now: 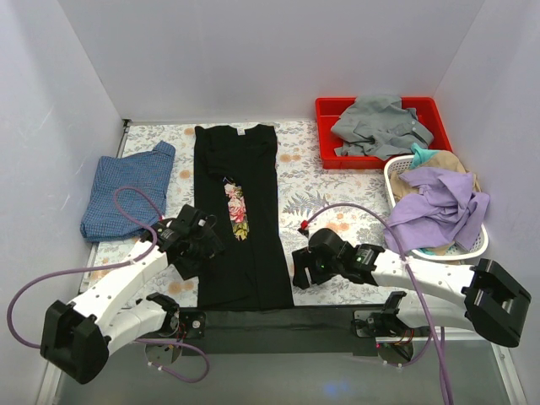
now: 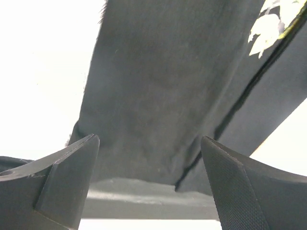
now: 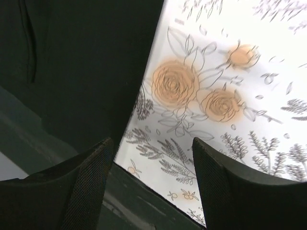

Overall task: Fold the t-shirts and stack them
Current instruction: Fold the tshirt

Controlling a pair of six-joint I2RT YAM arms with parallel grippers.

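Note:
The black t-shirt (image 1: 238,219) lies folded lengthwise into a long strip down the middle of the table, a strip of its pink-rose print (image 1: 237,211) showing. The mottled blue t-shirt (image 1: 126,189) lies folded at the far left. My left gripper (image 1: 202,246) is open and empty at the strip's lower left edge; the left wrist view shows black cloth (image 2: 163,96) ahead of the open jaws. My right gripper (image 1: 299,277) is open and empty beside the strip's lower right corner; the right wrist view shows the black cloth (image 3: 81,62) at left.
A red tray (image 1: 327,111) with a grey garment (image 1: 380,126) stands at the back right. A white basket (image 1: 391,175) holds purple (image 1: 439,207) and other clothes at the right. A flower-print cloth (image 1: 312,181) covers the table. Dark front edge (image 1: 278,319).

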